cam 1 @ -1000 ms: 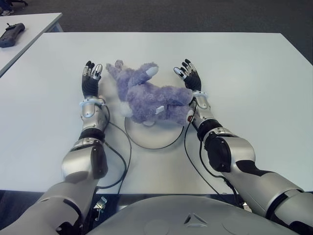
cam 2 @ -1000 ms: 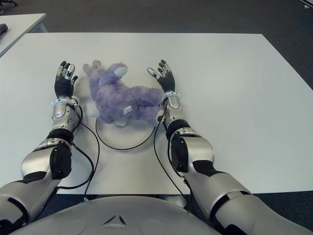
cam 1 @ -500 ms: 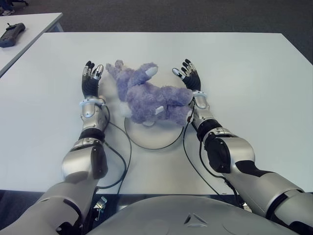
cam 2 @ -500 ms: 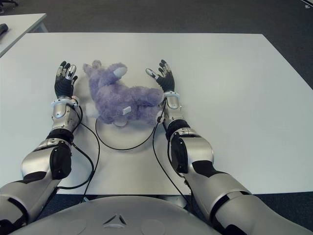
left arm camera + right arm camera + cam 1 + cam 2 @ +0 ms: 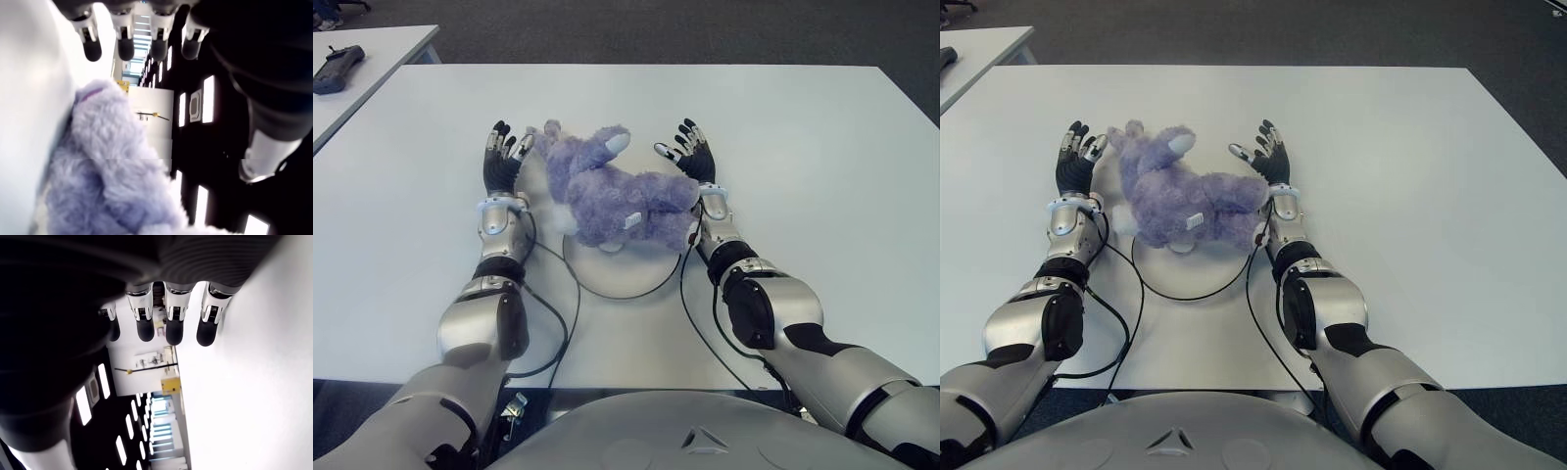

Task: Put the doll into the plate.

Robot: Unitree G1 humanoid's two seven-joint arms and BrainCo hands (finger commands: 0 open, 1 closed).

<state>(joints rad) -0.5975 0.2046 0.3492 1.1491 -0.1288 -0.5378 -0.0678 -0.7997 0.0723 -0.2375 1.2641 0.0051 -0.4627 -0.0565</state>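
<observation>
Large white table [image 5: 803, 147] fills most of the eye views; surface matte, evenly lit, with only soft shadows. Beyond its far edge and along its right side: dark grey carpeted floor [image 5: 656, 29]. Second white table [image 5: 372, 54] at upper left, separated from the main one by a narrow gap showing floor; a dark handheld device [image 5: 335, 69] lies on it. Wrist views show rows of bright rectangular ceiling light panels [image 5: 208, 98] against a dark ceiling, plus a pale wall section [image 5: 146, 372], details unclear.

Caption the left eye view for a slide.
Purple plush doll lying partly on the white plate, open left hand and right hand flanking it.
</observation>
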